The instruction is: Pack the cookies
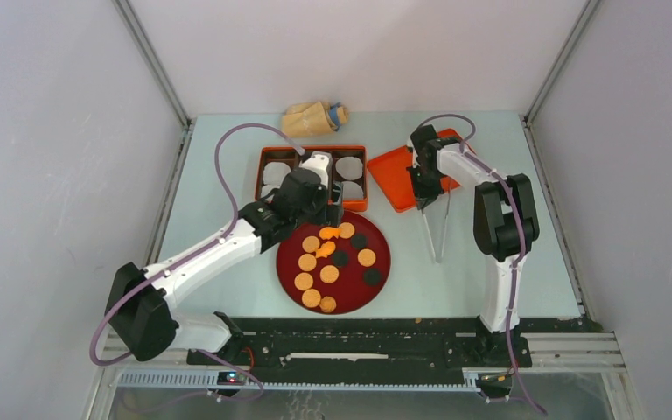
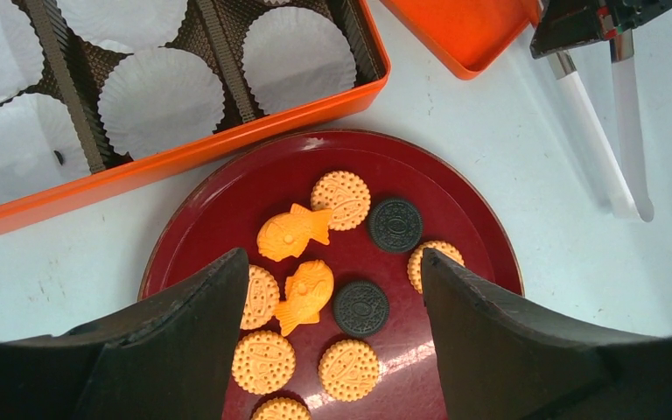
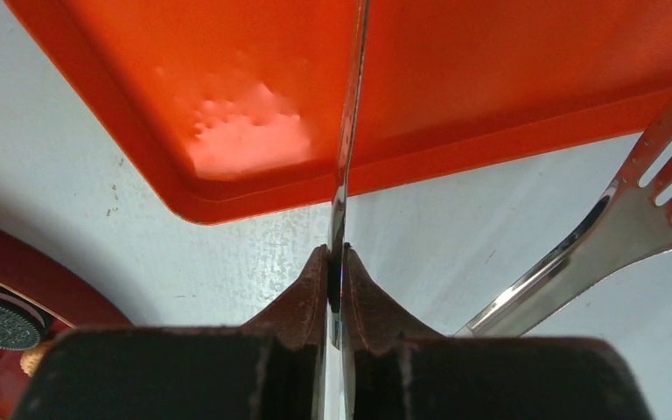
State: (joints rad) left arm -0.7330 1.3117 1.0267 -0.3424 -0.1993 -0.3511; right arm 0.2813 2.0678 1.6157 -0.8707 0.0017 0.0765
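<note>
- A pale bench (image 1: 490, 280) between white walls carries everything; one tan bag (image 1: 313, 118) lies at its far edge.
- One dark red plate (image 2: 219, 219) holds all the cookies (image 1: 330, 274). The top view counts eight tan round cookies (image 2: 341, 199), three black sandwich cookies (image 2: 395, 225) and two orange fish-shaped cookies (image 2: 293, 232).
- One orange tin (image 2: 227, 144) stands just beyond the plate's far rim, touching it. At least five white paper liners (image 2: 162, 101) show in its compartments.
- One orange lid (image 3: 490, 87) lies right of the tin.
- The left tool (image 2: 332, 258) hovers over the plate, spread wide, gripping nothing.
- The right tool (image 3: 337, 258) pinches one arm of the single tongs (image 2: 588, 131) at the lid's near edge.
- Bare bench lies between the plate and the tongs, and beyond them to the right edge.
</note>
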